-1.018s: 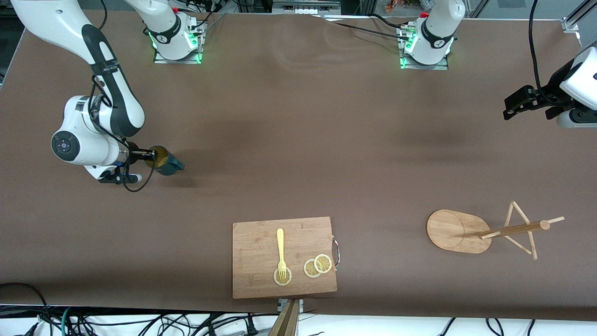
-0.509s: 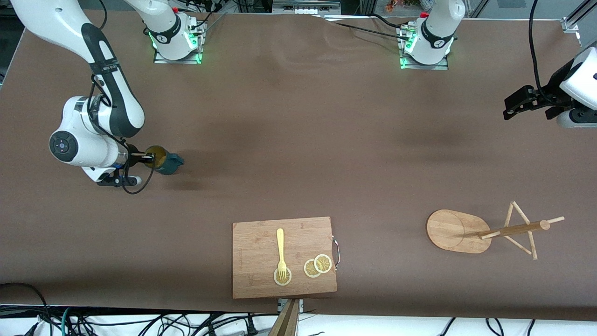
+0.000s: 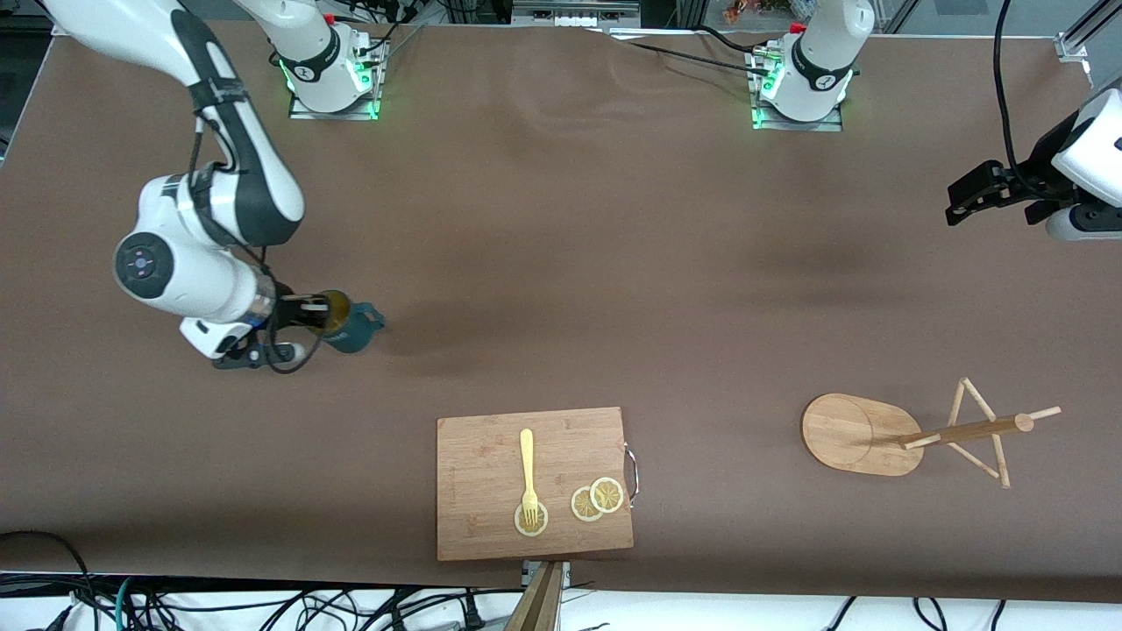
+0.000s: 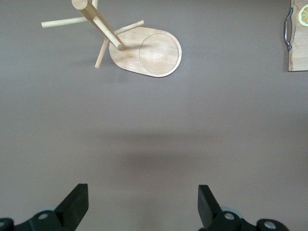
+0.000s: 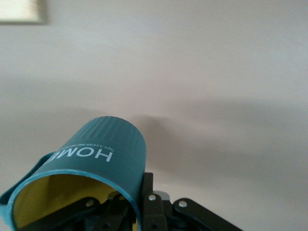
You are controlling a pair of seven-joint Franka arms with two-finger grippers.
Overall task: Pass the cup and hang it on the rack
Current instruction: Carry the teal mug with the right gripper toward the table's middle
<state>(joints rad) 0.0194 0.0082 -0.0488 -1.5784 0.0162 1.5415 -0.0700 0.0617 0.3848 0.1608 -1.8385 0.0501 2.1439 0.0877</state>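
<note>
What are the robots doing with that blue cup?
The right gripper is shut on the rim of the teal cup, holding it up over the right arm's end of the table. The left gripper waits with its jaws open above the table at the left arm's end. The bamboo rack there has nothing hanging on it yet.

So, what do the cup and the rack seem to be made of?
The cup, held by the right gripper, looks like glazed ceramic, possibly plastic: matte teal ribbed outside, glossy yellow inside, printed white letters. The rack looks like bamboo or light wood, unpainted: pale tan with faint grain on its oval base, thin round pegs.
</note>
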